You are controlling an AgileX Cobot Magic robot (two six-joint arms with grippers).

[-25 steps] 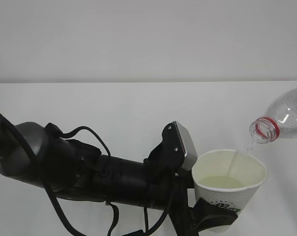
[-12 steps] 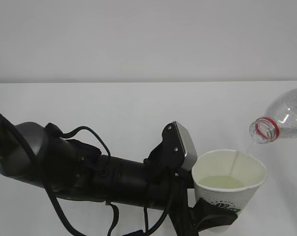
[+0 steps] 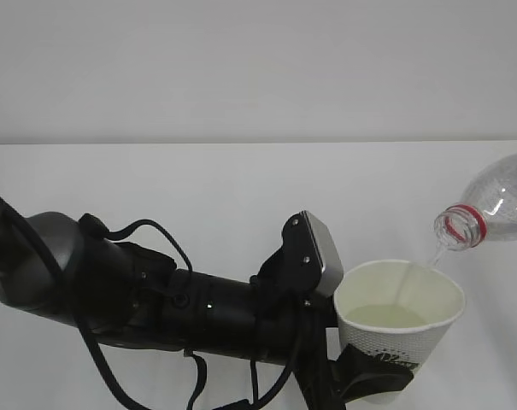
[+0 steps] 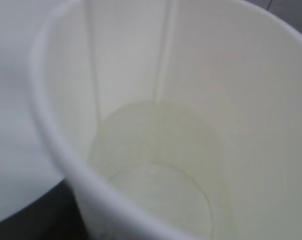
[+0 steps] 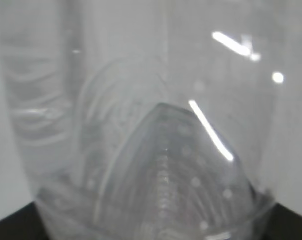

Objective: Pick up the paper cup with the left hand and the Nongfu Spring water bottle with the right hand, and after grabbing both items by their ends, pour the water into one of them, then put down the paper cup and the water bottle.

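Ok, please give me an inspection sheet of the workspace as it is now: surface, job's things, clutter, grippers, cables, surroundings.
Surface: white table, bare where visible.
Job's things: paper cup upright, partly filled with water; Nongfu Spring water bottle tilted, uncapped mouth above the cup's far rim, a thin stream running in.
Clutter: nothing seen.
Grippers: left hand closed around the cup's lower part; right hand outside the exterior view, its wrist view filled by the bottle's base, so it appears to hold that end.
Cables: black cables looped along the left arm, hanging below it.
Surroundings: plain pale wall behind the table.
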